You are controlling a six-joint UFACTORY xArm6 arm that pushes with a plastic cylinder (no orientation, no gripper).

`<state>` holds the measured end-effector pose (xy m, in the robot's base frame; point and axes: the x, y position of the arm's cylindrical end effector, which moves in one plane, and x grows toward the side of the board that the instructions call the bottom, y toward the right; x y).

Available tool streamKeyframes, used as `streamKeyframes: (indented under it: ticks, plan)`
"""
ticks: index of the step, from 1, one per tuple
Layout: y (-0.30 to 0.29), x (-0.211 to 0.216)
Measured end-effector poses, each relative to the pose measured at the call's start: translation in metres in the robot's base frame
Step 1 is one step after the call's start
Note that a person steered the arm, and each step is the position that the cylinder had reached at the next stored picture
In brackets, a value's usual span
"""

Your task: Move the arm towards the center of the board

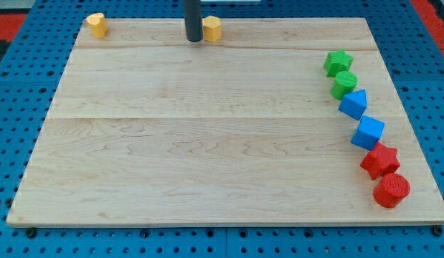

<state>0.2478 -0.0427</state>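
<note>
My tip [194, 39] sits beside the yellow block [212, 29]; no claw shows, so nothing is held; the smooth worktop [207, 129] likely lets it slide easily.

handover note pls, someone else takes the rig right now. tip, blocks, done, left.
My tip is down on the board at the view's top edge, just left of a yellow block, close or touching; I cannot tell which.
A second yellow block sits in the top left corner.
Down the view's right edge: green star, green cylinder, blue triangular block, blue cube, red star, red cylinder.
Done: nothing visible yet.
Left: bring the tip down the view to the board's middle.
</note>
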Motion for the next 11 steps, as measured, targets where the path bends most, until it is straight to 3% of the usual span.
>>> streamKeyframes:
  ticks: [2,4,7,8,10,11]
  plan:
    - [0.04,-0.011]
    - [0.086,0.026]
    - [0.093,0.026]
    - [0.121,0.026]
    - [0.125,0.043]
    - [0.094,0.057]
